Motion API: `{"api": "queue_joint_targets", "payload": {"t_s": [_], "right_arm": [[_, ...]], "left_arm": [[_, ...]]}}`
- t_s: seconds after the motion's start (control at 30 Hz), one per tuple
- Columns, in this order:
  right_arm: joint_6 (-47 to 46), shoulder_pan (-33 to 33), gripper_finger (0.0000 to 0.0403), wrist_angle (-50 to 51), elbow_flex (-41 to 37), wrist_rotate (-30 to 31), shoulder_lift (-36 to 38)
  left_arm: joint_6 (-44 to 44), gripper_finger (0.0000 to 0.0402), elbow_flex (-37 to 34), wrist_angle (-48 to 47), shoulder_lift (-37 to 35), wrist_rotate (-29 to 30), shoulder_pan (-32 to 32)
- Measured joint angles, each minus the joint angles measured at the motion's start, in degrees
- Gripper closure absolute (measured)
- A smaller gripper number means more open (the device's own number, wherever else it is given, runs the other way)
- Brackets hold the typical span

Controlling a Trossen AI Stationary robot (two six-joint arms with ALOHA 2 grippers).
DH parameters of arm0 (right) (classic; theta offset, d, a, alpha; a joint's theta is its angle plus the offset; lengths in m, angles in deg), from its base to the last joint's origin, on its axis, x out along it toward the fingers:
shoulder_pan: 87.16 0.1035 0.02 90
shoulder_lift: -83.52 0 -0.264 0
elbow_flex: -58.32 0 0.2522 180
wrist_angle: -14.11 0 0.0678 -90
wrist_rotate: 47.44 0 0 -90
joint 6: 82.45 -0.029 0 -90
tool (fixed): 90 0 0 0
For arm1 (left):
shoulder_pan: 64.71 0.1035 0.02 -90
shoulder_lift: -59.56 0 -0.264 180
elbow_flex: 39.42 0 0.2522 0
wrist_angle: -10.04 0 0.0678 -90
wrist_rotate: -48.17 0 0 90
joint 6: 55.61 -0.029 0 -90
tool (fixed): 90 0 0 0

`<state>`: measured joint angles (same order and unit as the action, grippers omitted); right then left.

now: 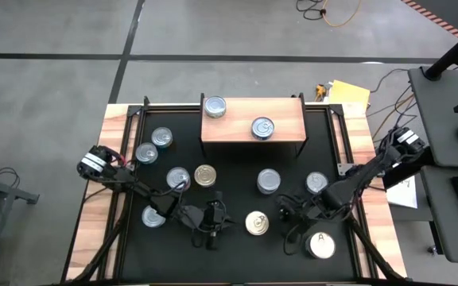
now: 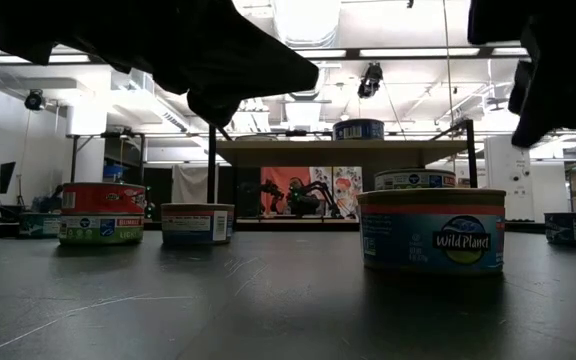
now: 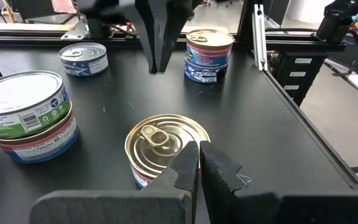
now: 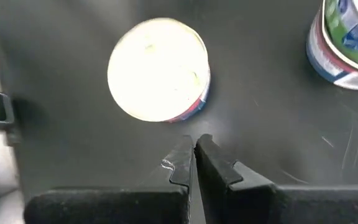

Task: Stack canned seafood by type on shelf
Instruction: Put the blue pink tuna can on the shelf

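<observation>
A gold-topped can (image 1: 257, 223) stands on the black tabletop between my two grippers. My left gripper (image 3: 197, 152) is shut, just short of that can (image 3: 166, 140) on its left side. My right gripper (image 4: 194, 146) is shut too. It slants down over the tabletop close to the same can (image 4: 159, 68), on its right side (image 1: 283, 213). The wooden shelf (image 1: 289, 111) stands at the far middle with two silver-topped cans (image 1: 215, 106) (image 1: 263, 127) on its board. Several more cans stand about the tabletop, some of them gold-topped.
A two-can stack (image 3: 27, 115) stands on the far side of the gold-topped can. Single cans stand at the left (image 1: 146, 152) (image 1: 153, 216) and at the right (image 1: 317, 183). The tabletop has wooden edges (image 1: 94, 222). A dark desk (image 1: 452, 119) stands at the right.
</observation>
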<state>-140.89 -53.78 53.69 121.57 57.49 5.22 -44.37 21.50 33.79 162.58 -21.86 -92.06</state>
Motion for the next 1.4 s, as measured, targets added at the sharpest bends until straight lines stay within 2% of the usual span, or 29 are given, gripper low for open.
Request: {"api": "queue_joint_targets", "payload": {"t_s": [0.2,0.37,0.47,0.7,0.87,1.0,1.13,1.4], "right_arm": [[2.73,0.00,0.0394,-3.82,-0.02,2.90,-3.43],[7.00,0.00,0.0394,-7.51,-0.02,6.54,-5.15],[8.73,0.00,0.0394,-8.88,-0.02,7.47,-5.42],[8.50,0.11,0.0393,-8.79,-0.02,7.66,-6.56],[-1.33,0.09,0.0381,-8.27,-0.04,7.24,-7.15],[-7.86,0.09,0.0355,-7.57,-0.04,4.73,-7.09],[-8.65,0.09,0.0313,-7.65,-0.04,2.88,-7.00],[-10.72,-0.02,0.0212,-8.64,-0.04,3.81,-7.08]], "left_arm": [[0.44,0.0401,0.04,1.67,0.32,0.00,0.00],[-2.38,0.0401,0.07,10.49,4.41,0.00,0.02],[-3.11,0.0401,0.13,12.08,6.63,0.00,0.08],[-6.87,0.0401,5.72,7.10,11.19,0.04,0.51],[-7.77,0.0401,11.23,-2.98,13.90,0.48,0.87],[-7.90,0.0401,12.48,-4.53,14.43,0.61,0.98],[-7.87,0.0401,12.39,-6.21,14.40,2.03,1.04],[-6.55,0.0401,12.41,-9.48,14.21,1.96,1.07]]}}
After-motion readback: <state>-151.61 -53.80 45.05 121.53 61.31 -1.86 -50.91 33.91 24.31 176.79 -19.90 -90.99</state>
